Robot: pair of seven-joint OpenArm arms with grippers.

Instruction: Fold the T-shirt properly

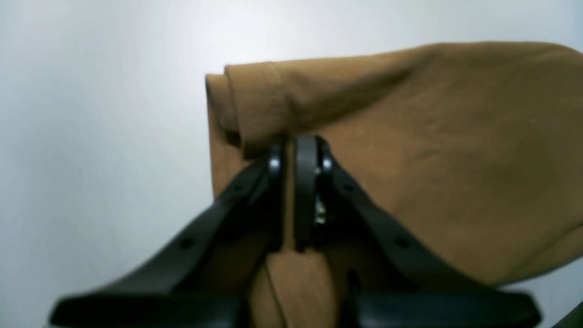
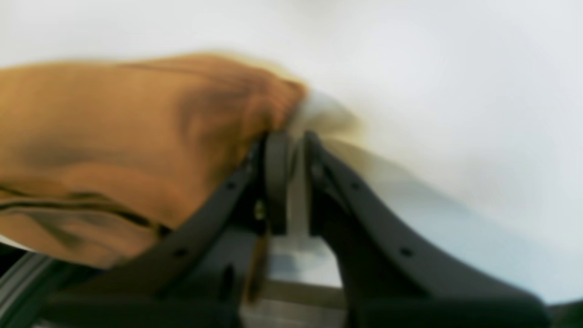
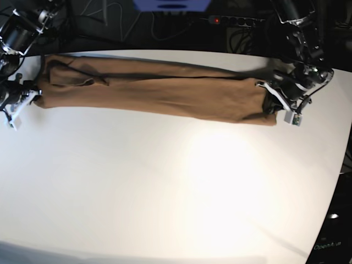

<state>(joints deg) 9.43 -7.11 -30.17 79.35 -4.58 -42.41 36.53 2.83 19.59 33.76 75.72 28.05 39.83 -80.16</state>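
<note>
The tan-brown T-shirt (image 3: 165, 91) lies stretched in a long narrow band across the far part of the white table (image 3: 165, 198). At its right end in the base view, my left gripper (image 3: 275, 105) is shut on a folded, hemmed corner. The left wrist view shows that cloth (image 1: 455, 159) pinched between the black fingers of the left gripper (image 1: 295, 141) and hanging below them. At the band's left end, my right gripper (image 3: 32, 100) meets the shirt's edge. The right wrist view is blurred: the right gripper (image 2: 294, 136) has its jaws nearly together at the corner of the shirt (image 2: 114, 136), with a thin brown strip below them.
Behind the table runs a dark area with cables and a power strip (image 3: 231, 20) showing a red light. The table's curved right edge (image 3: 340, 181) drops off to dark floor. Both arm bases stand at the far corners.
</note>
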